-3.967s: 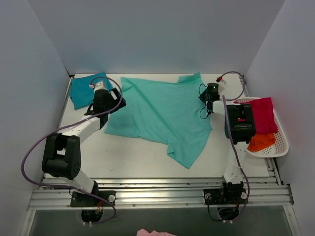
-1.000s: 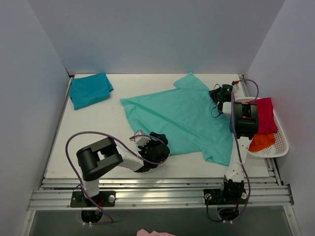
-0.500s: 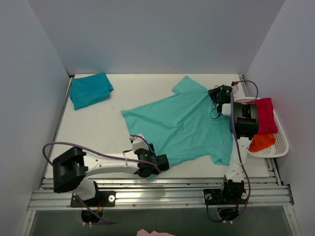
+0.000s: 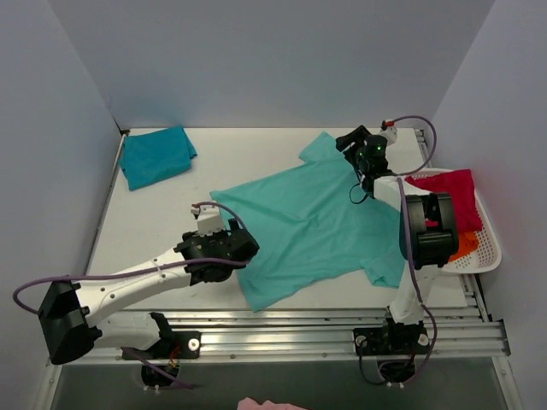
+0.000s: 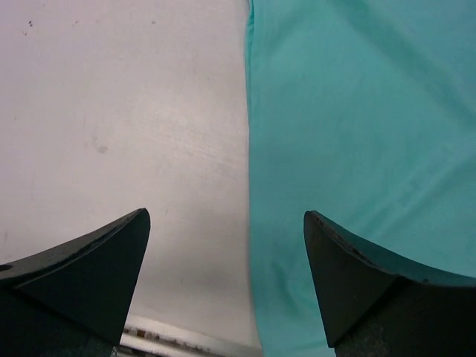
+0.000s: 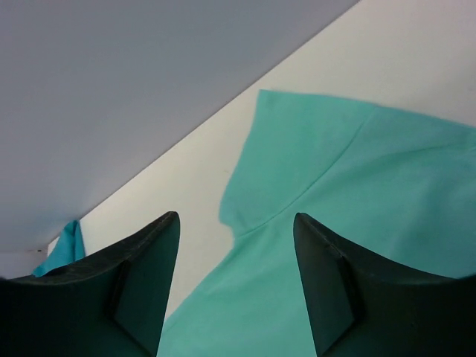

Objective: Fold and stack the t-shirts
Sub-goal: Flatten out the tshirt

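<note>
The light mint-green t-shirt (image 4: 316,222) lies spread flat across the middle of the table. The darker teal-blue t-shirt (image 4: 155,155) lies folded at the back left corner. My left gripper (image 4: 238,248) is open and empty, hovering over the mint shirt's left edge. In the left wrist view (image 5: 223,216) that edge of the shirt (image 5: 357,134) runs between the jaws. My right gripper (image 4: 349,142) is open and empty, raised near the shirt's back sleeve (image 4: 320,149). The right wrist view (image 6: 236,216) shows that sleeve (image 6: 297,156) and a corner of the teal-blue shirt (image 6: 65,249).
A white basket (image 4: 489,248) hangs off the table's right edge, holding a red cloth (image 4: 453,198) and an orange cloth (image 4: 457,246). Grey walls close the left, back and right sides. A metal rail (image 4: 273,329) runs along the near edge.
My left gripper has left the shirt's near hem corner and moved left and back to its left edge. My right gripper has moved left, off the shirt's shoulder. The shirt lies still.
</note>
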`<action>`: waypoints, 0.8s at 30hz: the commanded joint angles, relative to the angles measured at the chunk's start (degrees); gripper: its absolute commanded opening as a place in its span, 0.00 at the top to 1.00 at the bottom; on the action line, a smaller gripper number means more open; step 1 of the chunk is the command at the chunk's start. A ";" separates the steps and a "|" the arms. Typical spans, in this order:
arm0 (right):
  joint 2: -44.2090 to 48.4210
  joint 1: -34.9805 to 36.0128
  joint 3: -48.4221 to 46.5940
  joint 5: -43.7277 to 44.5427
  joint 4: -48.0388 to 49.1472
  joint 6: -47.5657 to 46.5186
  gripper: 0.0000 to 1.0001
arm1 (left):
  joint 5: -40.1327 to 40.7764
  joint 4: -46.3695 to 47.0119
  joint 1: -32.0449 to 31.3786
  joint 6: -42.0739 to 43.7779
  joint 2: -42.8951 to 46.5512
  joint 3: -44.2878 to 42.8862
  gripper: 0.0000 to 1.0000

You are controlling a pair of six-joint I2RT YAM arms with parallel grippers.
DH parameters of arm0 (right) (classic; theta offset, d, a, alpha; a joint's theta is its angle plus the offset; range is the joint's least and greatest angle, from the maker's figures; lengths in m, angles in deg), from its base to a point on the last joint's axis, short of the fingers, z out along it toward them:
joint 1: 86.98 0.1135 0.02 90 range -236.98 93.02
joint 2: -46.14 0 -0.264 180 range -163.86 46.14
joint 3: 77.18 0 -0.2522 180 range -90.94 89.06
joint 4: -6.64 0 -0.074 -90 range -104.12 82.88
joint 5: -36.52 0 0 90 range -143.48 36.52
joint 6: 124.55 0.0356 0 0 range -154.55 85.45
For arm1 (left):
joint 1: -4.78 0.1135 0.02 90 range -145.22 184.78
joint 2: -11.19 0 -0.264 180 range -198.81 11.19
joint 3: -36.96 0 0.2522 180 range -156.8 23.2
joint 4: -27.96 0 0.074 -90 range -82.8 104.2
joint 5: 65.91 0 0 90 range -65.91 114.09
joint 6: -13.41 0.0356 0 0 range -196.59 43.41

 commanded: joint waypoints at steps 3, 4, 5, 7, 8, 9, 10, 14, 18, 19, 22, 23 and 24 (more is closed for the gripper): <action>8.43 2.88 5.65 2.23 -1.75 -2.76 0.43 | -14.61 38.27 23.87 30.92 -0.09 6.47 0.06; 10.18 3.67 6.53 2.75 -1.93 -3.46 0.44 | -16.20 45.28 26.34 34.16 -1.05 6.57 0.06; 10.90 3.94 7.41 3.02 -2.19 -3.90 0.44 | -18.39 48.22 30.36 36.02 -4.20 6.31 0.06; 12.92 4.21 9.86 3.55 -2.20 -4.00 0.50 | -20.60 53.05 33.64 39.46 -9.30 2.55 0.06; 13.36 4.29 10.32 3.55 -1.85 -4.00 0.53 | -23.14 54.21 35.22 40.43 -15.33 0.62 0.06; 13.71 4.29 10.67 3.55 -1.76 -4.08 0.56 | -28.73 55.01 38.02 41.13 -18.35 -1.49 0.06; 13.63 4.29 10.50 3.55 -1.76 -4.26 0.75 | -30.79 55.28 39.01 42.01 -21.51 -6.12 0.06; 10.65 4.56 6.73 3.55 -3.16 -4.88 1.00 | -34.05 56.07 40.07 43.16 -31.89 -12.93 0.04; 4.77 6.22 1.37 3.55 -3.95 -5.05 1.00 | -36.60 58.35 40.86 43.25 -36.04 -15.92 0.04; 3.36 6.66 0.14 3.55 -4.04 -5.05 1.00 | -37.39 58.18 41.38 43.25 -36.74 -16.45 0.04; -2.61 8.60 -6.27 3.46 -5.97 -5.14 1.00 | -37.93 58.44 41.92 43.25 -38.33 -18.03 0.04; -4.28 9.04 -9.95 3.38 -6.59 -5.14 1.00 | -38.28 58.53 42.09 43.34 -38.76 -18.65 0.04; -7.43 9.82 -11.64 2.94 -7.20 -5.05 1.00 | -38.45 58.70 42.18 43.60 -39.03 -19.09 0.04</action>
